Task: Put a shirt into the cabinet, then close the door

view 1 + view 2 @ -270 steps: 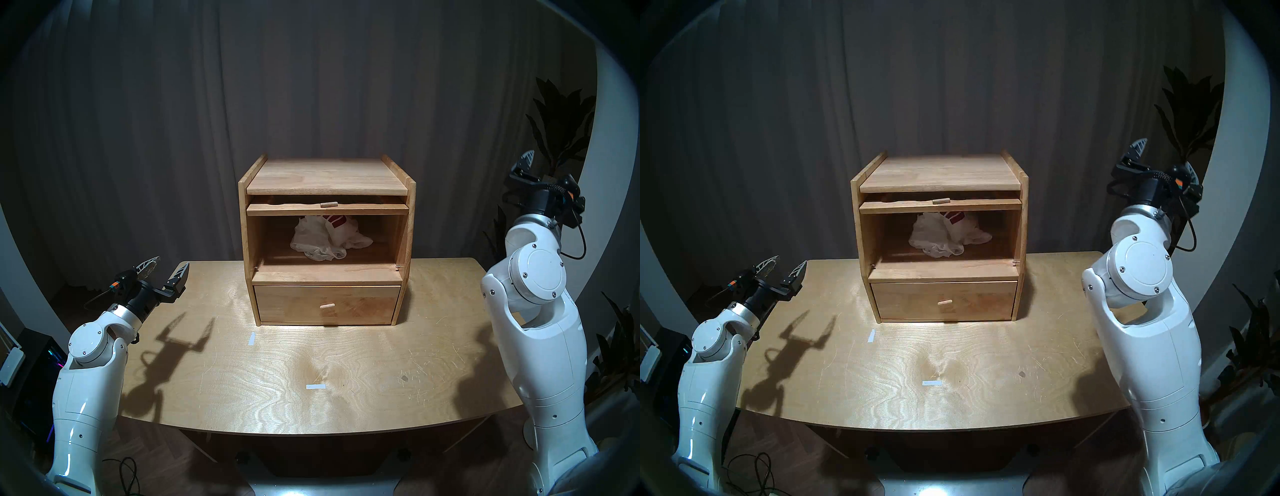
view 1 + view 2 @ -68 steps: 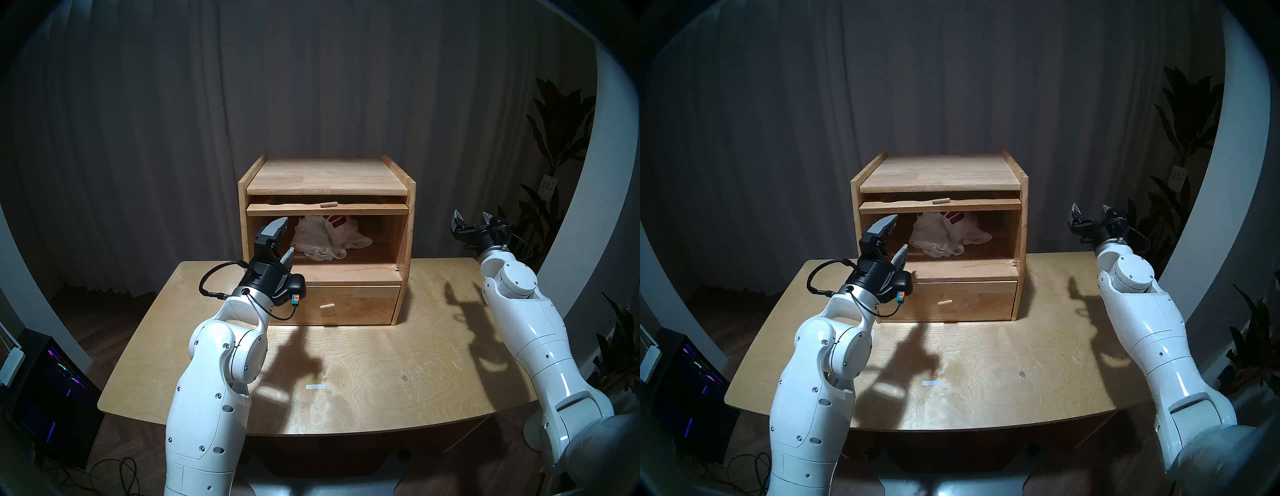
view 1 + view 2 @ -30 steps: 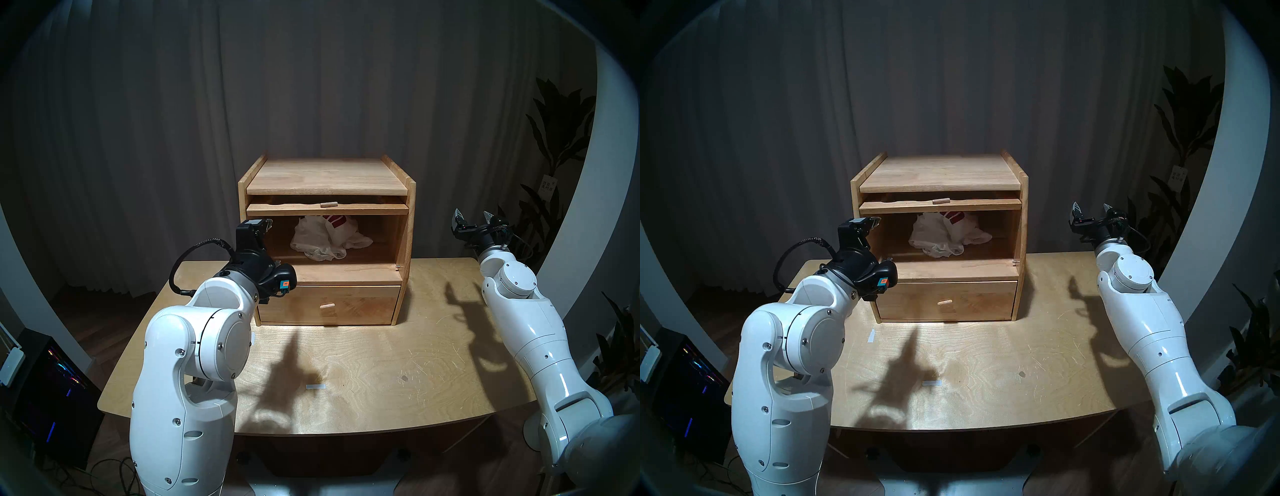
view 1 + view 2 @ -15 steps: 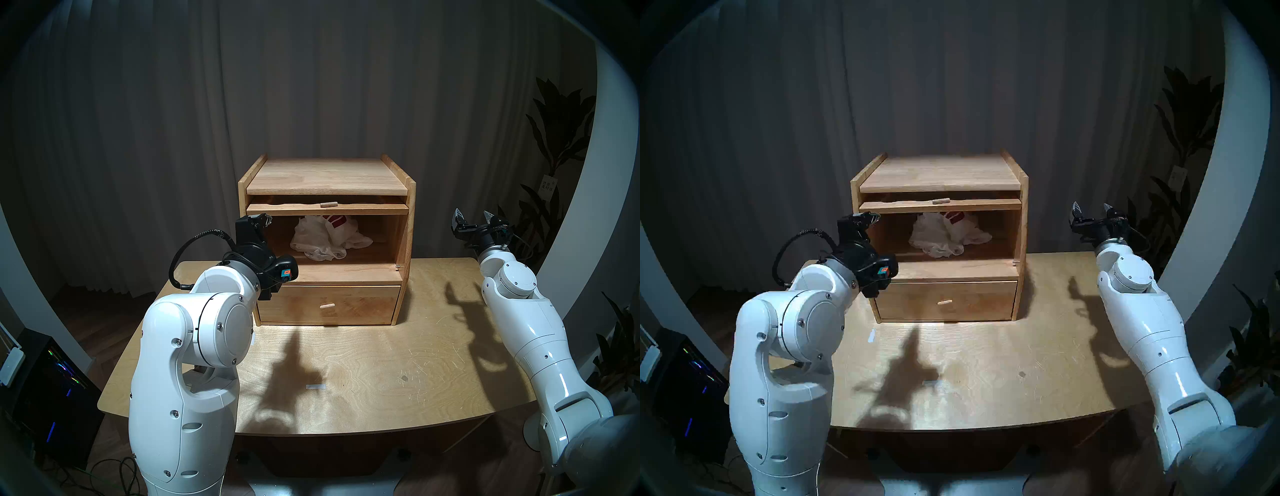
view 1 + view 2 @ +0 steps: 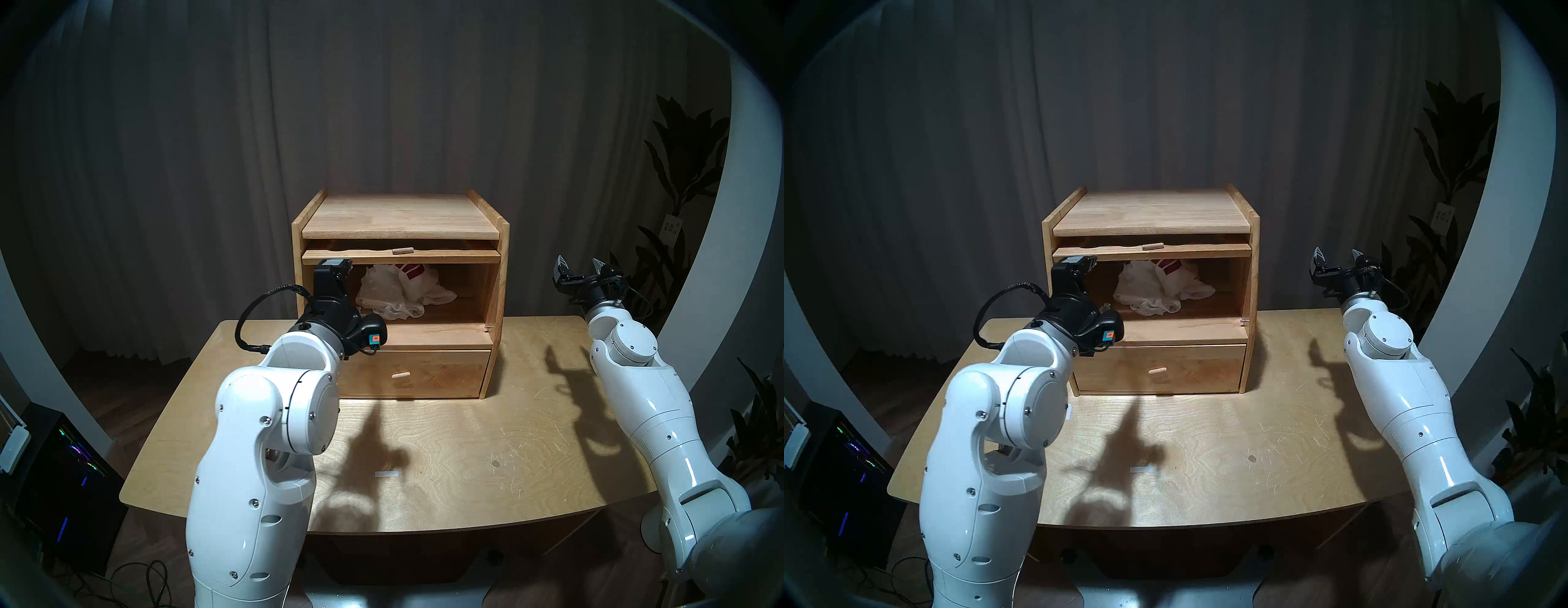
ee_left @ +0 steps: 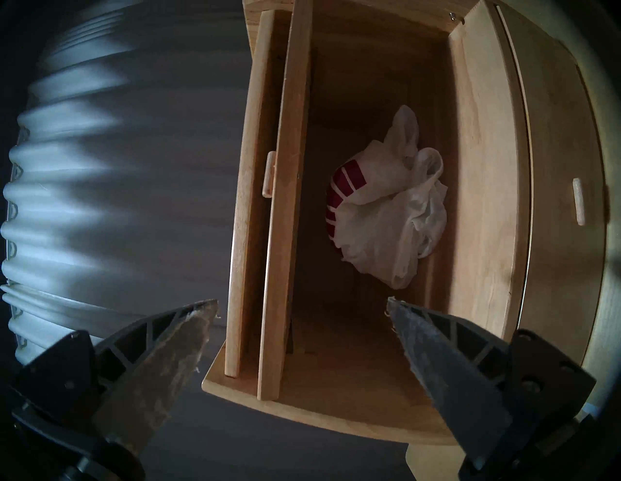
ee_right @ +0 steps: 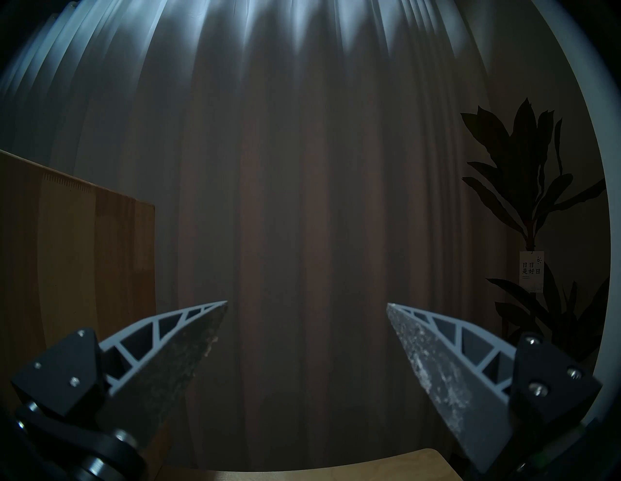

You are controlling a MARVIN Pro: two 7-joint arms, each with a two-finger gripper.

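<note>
The wooden cabinet (image 5: 399, 216) stands at the back of the table. The white shirt (image 5: 403, 293) with red letters lies crumpled inside the upper compartment; it also shows in the left wrist view (image 6: 383, 218). The door (image 5: 401, 256) lies flat, slid in under the cabinet's top, its peg handle (image 5: 402, 250) facing up. My left gripper (image 5: 348, 286) is open, turned on its side, at the left of the compartment's opening just under the door's front edge (image 6: 285, 201); it holds nothing. My right gripper (image 5: 579, 267) is open and empty, raised to the right of the cabinet.
The lower drawer (image 5: 403, 373) is shut, with a peg on its front. A white tape strip (image 5: 387, 474) lies on the table (image 5: 466, 446). A dark curtain hangs behind. A plant (image 5: 679, 170) stands at the right and a lit computer case (image 5: 63, 467) at the lower left.
My left arm has swung in from the table's left side to the cabinet front and, in the last half second, shifted right under the door's edge. The right arm has come down and inward.
</note>
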